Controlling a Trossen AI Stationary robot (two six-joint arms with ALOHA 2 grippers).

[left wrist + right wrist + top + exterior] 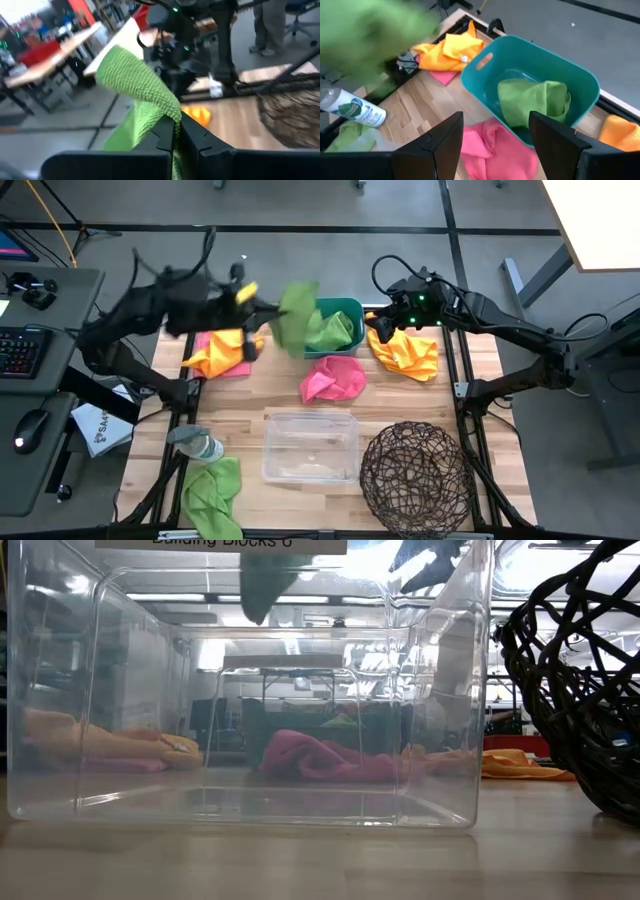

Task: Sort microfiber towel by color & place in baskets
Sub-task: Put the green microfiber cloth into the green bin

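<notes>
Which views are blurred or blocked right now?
High view: left gripper and its green towel smear with motion. Low view: the clear bin fills the frame, glare on its walls. Right wrist view: a green blur covers one corner; the teal tub is sharp.

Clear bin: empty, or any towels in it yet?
Empty. The high view shows only bare bottom inside the clear bin, and the low view looks straight through its walls to the pink towel lying beyond it.

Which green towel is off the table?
The green towel clamped in the left end effector, hanging beside the teal tub; the others lie in it or on the table.
</notes>
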